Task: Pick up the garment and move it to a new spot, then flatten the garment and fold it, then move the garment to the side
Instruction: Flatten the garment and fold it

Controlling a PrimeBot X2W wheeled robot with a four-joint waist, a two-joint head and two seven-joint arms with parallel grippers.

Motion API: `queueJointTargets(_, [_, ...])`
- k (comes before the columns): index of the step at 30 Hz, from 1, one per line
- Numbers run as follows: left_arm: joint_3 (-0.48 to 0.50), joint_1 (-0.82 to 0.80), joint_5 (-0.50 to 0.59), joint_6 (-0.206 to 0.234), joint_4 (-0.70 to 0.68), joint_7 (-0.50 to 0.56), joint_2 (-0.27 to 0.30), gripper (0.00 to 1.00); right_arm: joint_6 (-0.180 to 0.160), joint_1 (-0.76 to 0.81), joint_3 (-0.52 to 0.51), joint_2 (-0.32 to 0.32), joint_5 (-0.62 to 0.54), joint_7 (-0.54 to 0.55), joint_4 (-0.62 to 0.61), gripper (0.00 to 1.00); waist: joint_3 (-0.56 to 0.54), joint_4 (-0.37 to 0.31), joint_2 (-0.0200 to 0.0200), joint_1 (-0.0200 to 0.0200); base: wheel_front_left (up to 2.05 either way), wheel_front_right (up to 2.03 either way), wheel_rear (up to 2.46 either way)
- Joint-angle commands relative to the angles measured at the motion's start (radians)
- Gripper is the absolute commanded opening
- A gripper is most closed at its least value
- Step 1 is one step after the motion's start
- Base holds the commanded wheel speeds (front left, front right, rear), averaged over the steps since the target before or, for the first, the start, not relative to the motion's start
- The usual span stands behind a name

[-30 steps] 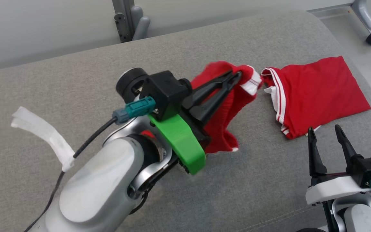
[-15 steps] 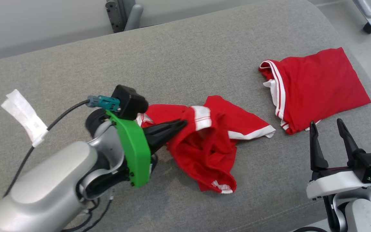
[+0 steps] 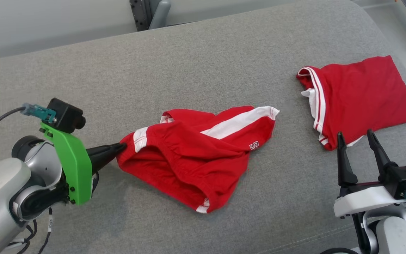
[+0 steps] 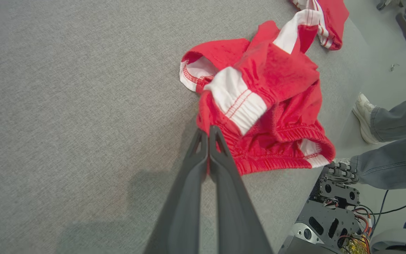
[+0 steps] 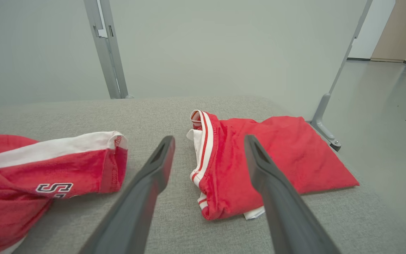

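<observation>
- Head view first: red shorts (image 3: 196, 155) lie crumpled mid-way across the grey cushion (image 3: 224, 63), with the white side stripe up and the waist opening turned toward the near edge.
- Low on the left comes the left gripper (image 3: 121, 146), a green bracket (image 3: 71, 158) on its wrist. Its jaws are clenched on the waistband at the garment's left end.
- Well apart on the right, a folded red garment (image 3: 361, 98) with white trim lies flat near the cushion's right edge.
- At the lower right is the right gripper (image 3: 354, 134), fingers pointing up and jaws spread wide with nothing between them. Its tips are near the folded piece's near corner.
- Over to the left wrist view: the left gripper (image 4: 206, 130) has both dark fingers pressed together, pinching the elastic edge of the red shorts (image 4: 277, 88). A white waistband panel bunches just past the tips, and the rest is heaped on the grey cushion (image 4: 65, 88).
- Past the cushion's edge, a person's leg (image 4: 397, 116) in grey jeans and a pale sneaker (image 4: 363, 113) are on the floor.
- Right wrist view now: the right gripper (image 5: 209, 139) gapes, empty. The folded red garment (image 5: 277, 158) lies on the cushion just beyond its fingers.
- To the left is a leg of the red shorts (image 5: 48, 176) with printed lettering, and a metal post (image 5: 106, 49) stands behind the cushion.
</observation>
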Motion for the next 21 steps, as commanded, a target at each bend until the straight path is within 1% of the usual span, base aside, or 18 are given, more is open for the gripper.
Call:
queueJointTargets(1, [-0.008, -0.019, -0.015, 0.0, 0.01, -0.019, 0.017, 0.0, -0.002, -0.011, 0.006, -0.002, -0.004, -0.003, 0.003, 1.0, -0.001, 0.009, 0.0, 0.0, 0.0, 0.0, 0.0])
queueJointTargets(4, [-0.038, -0.032, 0.0, 0.0, 0.021, -0.04, 0.028, 0.0, -0.002, -0.016, 0.008, -0.002, -0.006, -0.003, 0.005, 1.0, -0.002, 0.018, 0.0, 0.0, 0.0, 0.0, 0.0])
queueJointTargets(7, [-0.061, -0.034, -0.009, 0.0, 0.043, -0.07, 0.024, 0.0, -0.002, -0.014, 0.008, -0.002, -0.01, -0.003, 0.006, 1.0, -0.006, 0.024, 0.0, 0.0, 0.0, 0.0, 0.0])
queueJointTargets(8, [-0.063, -0.036, -0.007, 0.0, 0.054, -0.088, 0.023, 0.03, -0.002, -0.013, 0.008, -0.002, -0.011, -0.003, 0.007, 1.0, -0.008, 0.026, 0.0, 0.0, 0.0, 0.0, 0.0])
queueJointTargets(9, [-0.065, -0.038, -0.004, 0.0, 0.068, -0.107, 0.02, 0.57, -0.002, -0.011, 0.007, -0.002, -0.012, -0.003, 0.007, 1.0, -0.009, 0.028, 0.0, 0.0, 0.0, 0.0, 0.0])
queueJointTargets(10, [-0.068, -0.038, -0.002, 0.0, 0.085, -0.123, 0.018, 1.0, -0.002, -0.009, 0.007, -0.002, -0.013, -0.003, 0.007, 1.0, -0.011, 0.029, 0.0, 0.0, 0.0, 0.0, 0.0])
queueJointTargets(12, [-0.069, -0.038, -0.008, 0.0, 0.114, -0.152, 0.022, 1.0, -0.002, -0.004, 0.009, -0.002, -0.014, -0.003, 0.009, 1.0, -0.017, 0.03, 0.0, 0.0, 0.0, 0.0, 0.0])
queueJointTargets(17, [-0.012, -0.028, -0.07, 0.0, 0.18, -0.229, 0.054, 1.0, -0.002, 0.016, 0.001, -0.002, -0.01, -0.003, 0.008, 1.0, -0.038, 0.03, 0.0, 0.0, 0.0, 0.0, 0.0])
queueJointTargets(19, [0.026, -0.022, -0.085, 0.02, 0.188, -0.296, 0.06, 1.0, -0.002, 0.027, -0.004, -0.002, -0.012, -0.003, 0.007, 1.0, -0.049, 0.032, 0.0, 0.0, 0.0, 0.0, 0.0])
queueJointTargets(21, [0.064, 0.01, -0.112, 0.053, 0.174, -0.375, 0.039, 1.0, -0.002, 0.038, -0.012, -0.003, -0.012, -0.003, 0.007, 1.0, -0.061, 0.037, 0.0, 0.0, 0.0, 0.0, 0.0])
